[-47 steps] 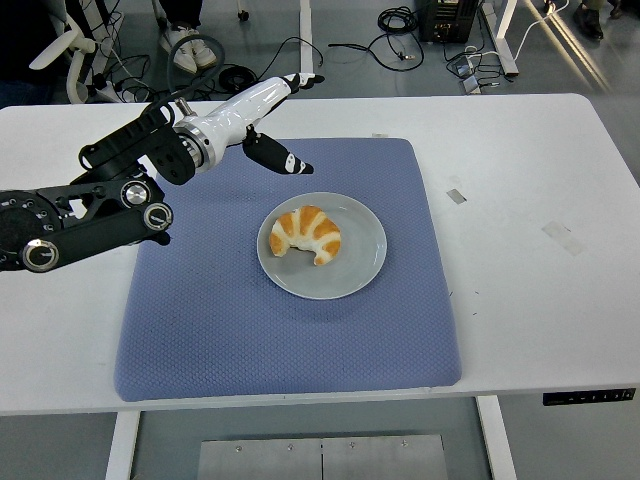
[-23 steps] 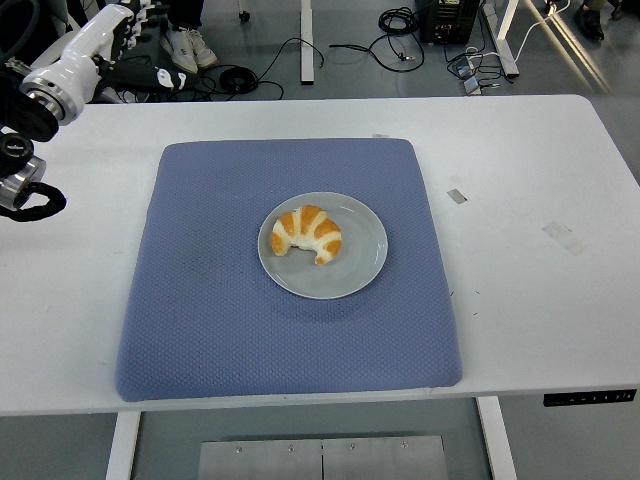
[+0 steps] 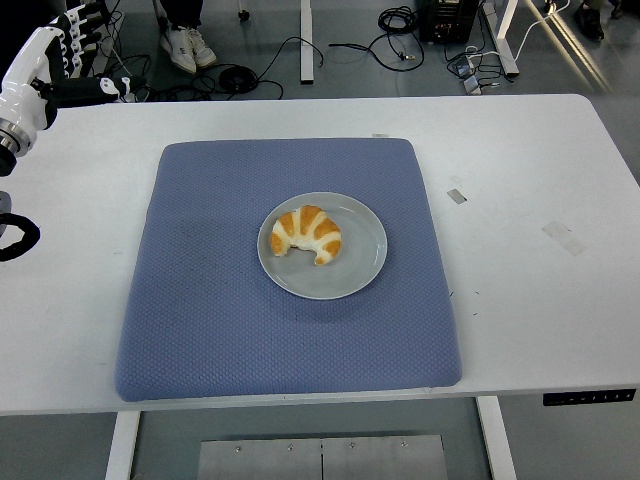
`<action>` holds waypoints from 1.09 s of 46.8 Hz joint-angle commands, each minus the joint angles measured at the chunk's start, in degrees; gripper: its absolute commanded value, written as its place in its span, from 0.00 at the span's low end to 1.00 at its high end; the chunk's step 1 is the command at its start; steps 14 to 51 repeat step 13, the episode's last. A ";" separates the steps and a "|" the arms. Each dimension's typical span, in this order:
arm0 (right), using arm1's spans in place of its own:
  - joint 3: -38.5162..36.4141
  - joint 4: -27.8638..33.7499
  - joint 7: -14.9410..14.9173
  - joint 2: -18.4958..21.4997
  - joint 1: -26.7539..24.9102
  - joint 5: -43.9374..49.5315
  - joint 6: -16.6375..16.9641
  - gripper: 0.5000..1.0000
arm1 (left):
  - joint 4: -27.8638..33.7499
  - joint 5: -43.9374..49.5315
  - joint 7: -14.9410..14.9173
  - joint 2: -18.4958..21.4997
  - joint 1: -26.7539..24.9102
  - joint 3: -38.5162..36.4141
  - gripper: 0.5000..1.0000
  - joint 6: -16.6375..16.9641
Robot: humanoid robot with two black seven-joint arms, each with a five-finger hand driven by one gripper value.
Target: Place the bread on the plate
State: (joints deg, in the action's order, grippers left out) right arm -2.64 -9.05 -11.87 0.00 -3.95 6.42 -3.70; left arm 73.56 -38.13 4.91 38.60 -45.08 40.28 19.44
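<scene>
White table (image 3: 530, 180) fills most of the frame, with a grey floor strewn with cables (image 3: 400, 20) along the top edge. At the centre of the table lies a blue mat (image 3: 200, 320), and on the middle of the mat sits a grey plate (image 3: 365, 250). The bread (image 3: 306, 233), a curved croissant, lies on the plate, slightly left of its middle, fully inside the rim. At the upper left corner of the frame the left hand (image 3: 60, 60) hangs over the table's far left edge, well apart from the plate, its fingers (image 3: 82, 22) loosely spread and holding nothing. Small strips of tape (image 3: 563, 237) dot the right side of the table.
</scene>
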 commanded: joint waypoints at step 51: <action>0.08 -0.79 0.00 0.00 1.14 0.00 0.10 1.00 | 0.00 -0.02 0.01 0.16 0.87 1.03 0.89 0.07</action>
